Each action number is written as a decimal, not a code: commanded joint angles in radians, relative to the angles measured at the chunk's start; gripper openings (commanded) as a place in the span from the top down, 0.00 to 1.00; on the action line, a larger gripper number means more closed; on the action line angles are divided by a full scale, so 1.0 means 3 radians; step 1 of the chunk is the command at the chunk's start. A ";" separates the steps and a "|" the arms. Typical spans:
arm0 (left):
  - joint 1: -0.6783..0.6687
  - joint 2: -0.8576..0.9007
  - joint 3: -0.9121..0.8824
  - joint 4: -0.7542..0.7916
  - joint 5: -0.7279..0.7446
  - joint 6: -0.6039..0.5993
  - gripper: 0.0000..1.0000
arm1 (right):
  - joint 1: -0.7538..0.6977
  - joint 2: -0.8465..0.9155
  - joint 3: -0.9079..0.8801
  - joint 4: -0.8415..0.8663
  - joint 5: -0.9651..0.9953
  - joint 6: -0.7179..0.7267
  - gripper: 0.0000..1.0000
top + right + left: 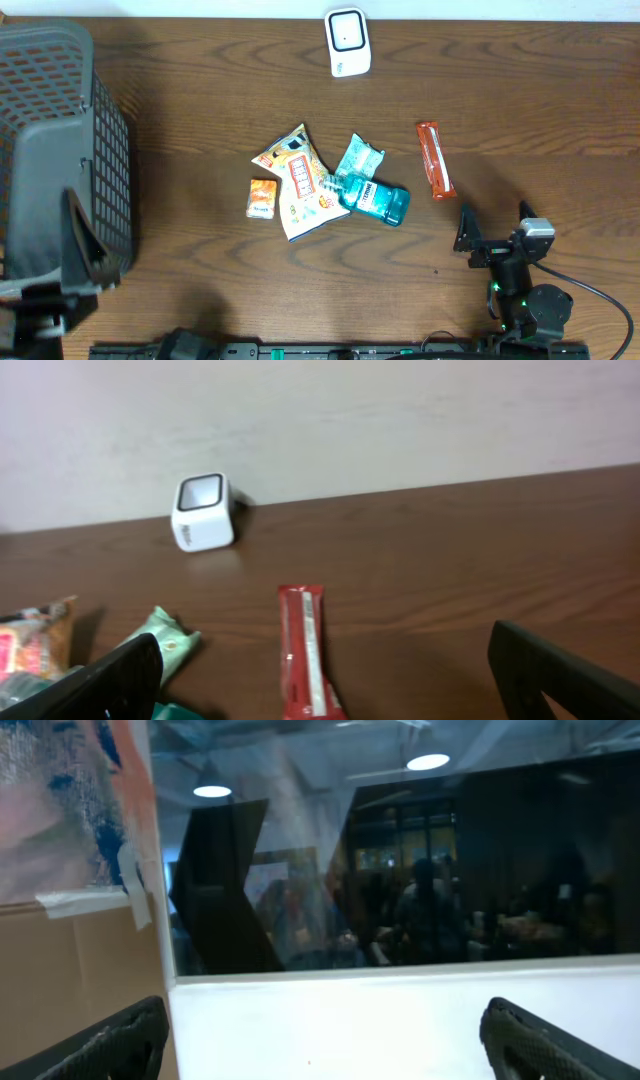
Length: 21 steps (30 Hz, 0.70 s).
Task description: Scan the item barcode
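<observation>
Two hands, both spread wide and holding nothing: the left hand (325,1055) faces a dark window, and the right hand (494,215) is near a red snack bar (434,160) on the table (200,90). A teal bottle (378,201), snack packet (299,182), green pouch (357,157) and orange box (261,198) cluster mid-table. A white scanner (347,42) stands at the far edge.

Dark brown wood-grain bench (200,80), meeting a plain pale wall (400,420) along its far edge. In the left wrist view, a large dark window (500,870) above a white ledge (400,1020), two oval ceiling lights (428,762) glowing in the glass. Brown cardboard (60,980) at left, with a strip of tape (90,900).
</observation>
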 commanded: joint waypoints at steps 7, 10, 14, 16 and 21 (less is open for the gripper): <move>0.0842 -0.0500 -0.0254 -0.0444 0.1863 -0.0472 0.00 | 0.0017 -0.0019 -0.0011 0.0036 -0.1086 0.2202 0.01; 0.0828 -0.0619 -0.0294 -0.0462 0.2031 -0.0554 0.00 | 0.0017 -0.0018 -0.0011 0.0032 -0.1439 0.2434 0.01; 0.0785 -0.0801 -0.0295 -0.0451 0.2104 -0.0553 0.00 | 0.0017 -0.0019 -0.0011 0.0006 -0.1934 0.2435 0.01; 0.0762 -0.0928 -0.0295 -0.0465 0.2106 -0.0553 0.00 | 0.0017 -0.0019 -0.0011 0.0004 -0.2055 0.2436 0.01; 0.0750 -0.1264 -0.0295 -0.0551 0.2106 -0.0554 0.00 | 0.0017 -0.0019 -0.0011 0.0009 -0.2235 0.2639 0.01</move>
